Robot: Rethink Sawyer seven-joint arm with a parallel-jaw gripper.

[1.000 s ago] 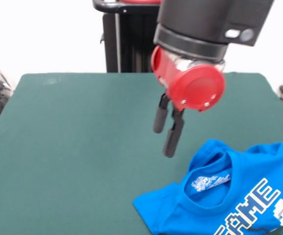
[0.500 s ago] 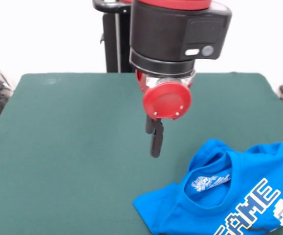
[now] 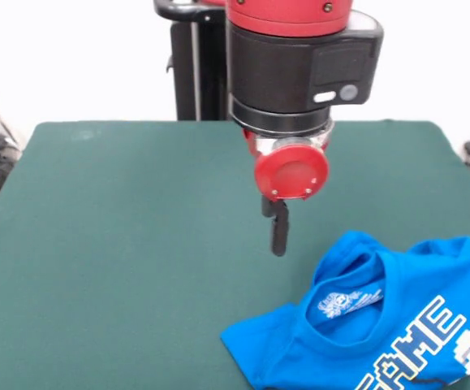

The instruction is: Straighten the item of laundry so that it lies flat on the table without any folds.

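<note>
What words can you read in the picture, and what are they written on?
"AME": big white block letters on the front of the blue T-shirt; the word's start is folded and cut off.
Neck label print inside the collar: too small to read.
Nothing readable on the robot arm.

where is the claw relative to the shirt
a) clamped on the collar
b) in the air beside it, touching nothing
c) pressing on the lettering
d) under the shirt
b: the claw hangs over bare table, apart from the shirt, up-left of its collar in the picture.
</note>
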